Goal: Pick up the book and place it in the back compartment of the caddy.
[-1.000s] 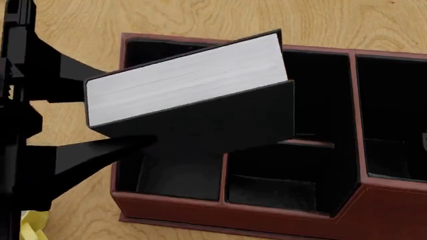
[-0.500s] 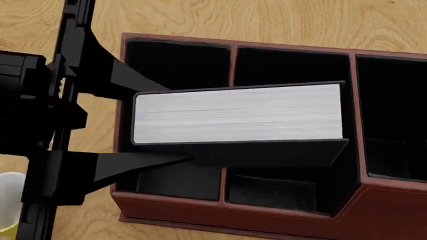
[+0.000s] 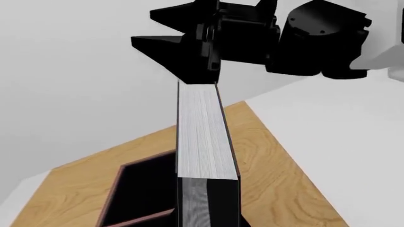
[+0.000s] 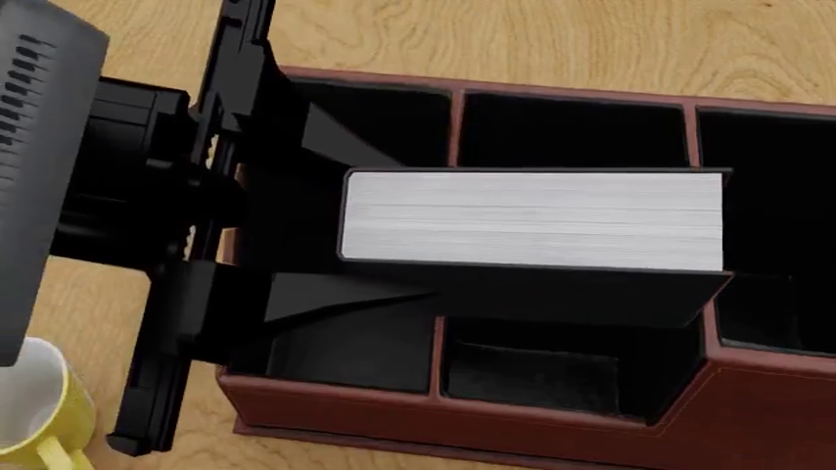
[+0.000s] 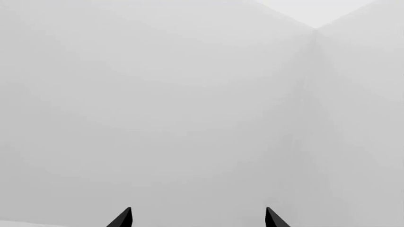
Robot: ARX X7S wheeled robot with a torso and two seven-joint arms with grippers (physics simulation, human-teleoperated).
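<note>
1. Gripping the book: left gripper fingers pinch its black covers at one end, page block up.
2. Book is level over the caddy, spanning the middle cells; back compartment lies just beyond it.
3. Right gripper: only two tips visible, spread apart, facing blank wall.
4. Yellow mug sits beside the caddy's left end on the wooden table.

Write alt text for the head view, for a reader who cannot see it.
The left gripper holds the book level above the caddy, white page block facing up, the jaws closed on its black covers. The book spans the dark red caddy's middle cells, on a wooden table. A yellow-and-white mug shows at the lower left corner.
</note>
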